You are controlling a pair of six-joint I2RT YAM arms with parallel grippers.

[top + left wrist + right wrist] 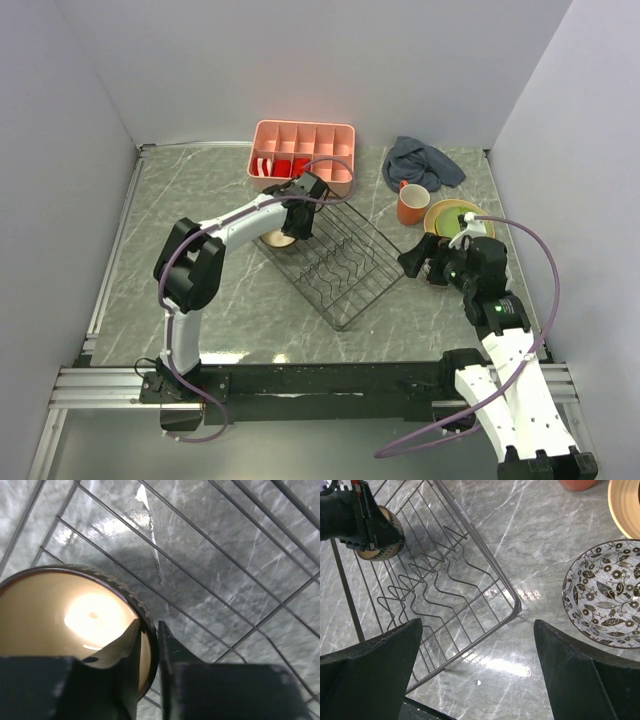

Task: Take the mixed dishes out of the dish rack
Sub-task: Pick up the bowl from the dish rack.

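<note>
your left hand (148,626) is clamped on the rim of the dark-brown bowl (60,615), one finger (125,647) inside its glossy tan interior and the other against the outer wall, at the left corner of the black wire dish rack (340,265). the wrist view shows rack wires and the grey marbled counter (230,310) beneath the bowl, though you cannot tell whether it rests on the wires or hangs just clear of them

your right hand (476,627) hovers with its fingers spread wide over the counter, just off the rack's right corner. beside it a leaf-patterned bowl (605,595) sits upright on the counter, apart from the rack

farther back on the right stand the orange mug (412,204) and, just beside it, a stack of plates (443,215) with a lime green one on top and a tan rim showing under it. a crumpled grey cloth (422,162) lies behind the mug. the pink tray (303,126), with red-and-white items in its left compartments, sits at the back of the counter near the rack's far corner
</note>
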